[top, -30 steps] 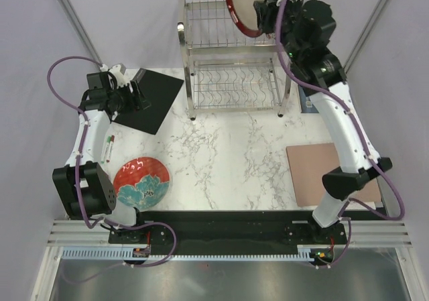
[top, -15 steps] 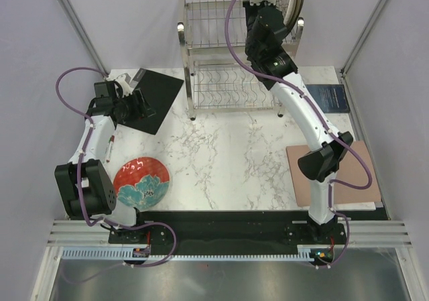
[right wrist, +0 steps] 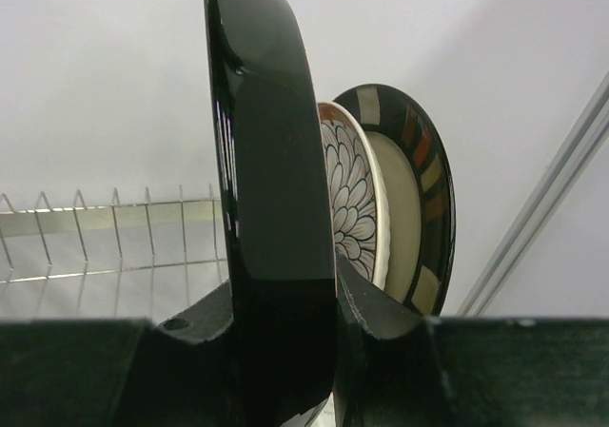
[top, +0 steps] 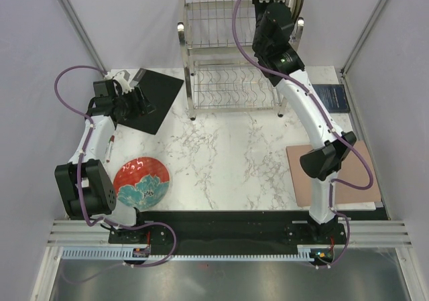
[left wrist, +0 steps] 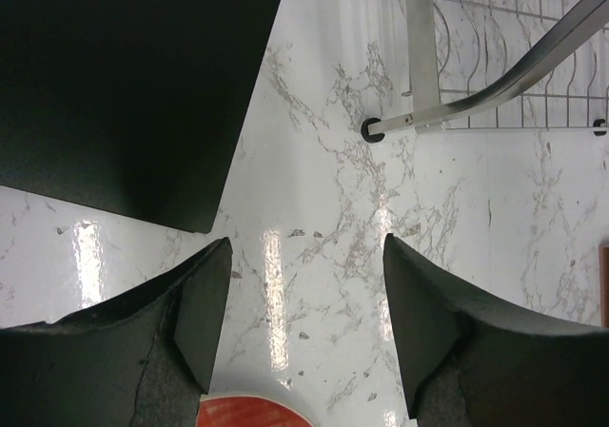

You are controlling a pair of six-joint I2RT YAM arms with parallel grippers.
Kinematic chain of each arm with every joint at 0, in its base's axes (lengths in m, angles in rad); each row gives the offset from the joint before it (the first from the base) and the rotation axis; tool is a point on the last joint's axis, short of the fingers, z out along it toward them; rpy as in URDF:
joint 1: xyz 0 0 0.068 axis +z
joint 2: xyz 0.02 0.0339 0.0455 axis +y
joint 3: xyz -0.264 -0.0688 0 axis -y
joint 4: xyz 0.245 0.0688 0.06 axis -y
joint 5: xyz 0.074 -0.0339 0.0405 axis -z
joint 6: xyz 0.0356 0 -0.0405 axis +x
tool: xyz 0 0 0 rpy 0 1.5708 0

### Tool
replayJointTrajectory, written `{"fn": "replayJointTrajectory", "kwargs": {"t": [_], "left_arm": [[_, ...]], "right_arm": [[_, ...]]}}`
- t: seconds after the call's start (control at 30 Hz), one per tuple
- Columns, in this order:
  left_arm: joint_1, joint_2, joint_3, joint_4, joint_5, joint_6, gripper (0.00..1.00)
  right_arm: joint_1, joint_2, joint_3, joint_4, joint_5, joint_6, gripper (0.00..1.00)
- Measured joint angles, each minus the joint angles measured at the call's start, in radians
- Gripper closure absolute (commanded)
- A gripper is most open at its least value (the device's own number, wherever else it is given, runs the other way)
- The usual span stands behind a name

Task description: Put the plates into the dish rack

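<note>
Clamping a dark-rimmed round plate (right wrist: 271, 161) edge-on at frame centre, the right gripper (right wrist: 285, 337) holds it upright just left of the white-petalled brown plate (right wrist: 352, 203) in the steel wire dish rack (top: 181, 34). Left gripper (left wrist: 304, 337) gapes empty; red flowered plate (top: 141, 184) lies lower left.

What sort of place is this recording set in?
Probably a lab test cell dressed as a kitchen counter: white marble-patterned tabletop, tall two-tier stainless steel wire dish rack, and plain pale walls with bare aluminium frame struts.
</note>
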Motion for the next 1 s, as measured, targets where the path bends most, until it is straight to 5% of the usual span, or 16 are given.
{"fn": "replayJointTrajectory", "kwargs": {"t": [1.0], "left_arm": [[0.000,0.050,-0.012,0.039,0.024,-0.023,0.28]], "right_arm": [[-0.066,0.054,-0.007,-0.185,-0.105,0.125,1.00]]}}
